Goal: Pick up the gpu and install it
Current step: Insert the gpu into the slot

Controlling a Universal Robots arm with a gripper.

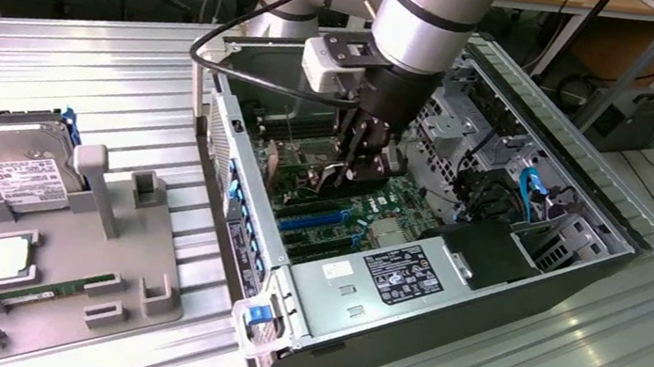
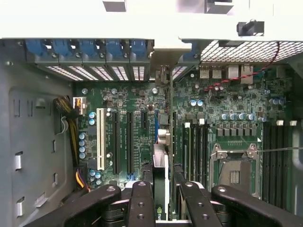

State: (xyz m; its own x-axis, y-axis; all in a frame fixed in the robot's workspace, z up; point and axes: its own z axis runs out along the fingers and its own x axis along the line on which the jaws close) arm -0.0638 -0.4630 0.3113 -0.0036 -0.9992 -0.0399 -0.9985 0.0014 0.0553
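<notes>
Black ribbed fingers of your gripper pinch the gpu, a thin dark card seen edge-on, so it hangs upright above the green motherboard. You hold it on edge because the slots accept it only that way. Its long axis runs along the black expansion slots, its silver bracket end toward the open grey computer case's perforated rear wall.
</notes>
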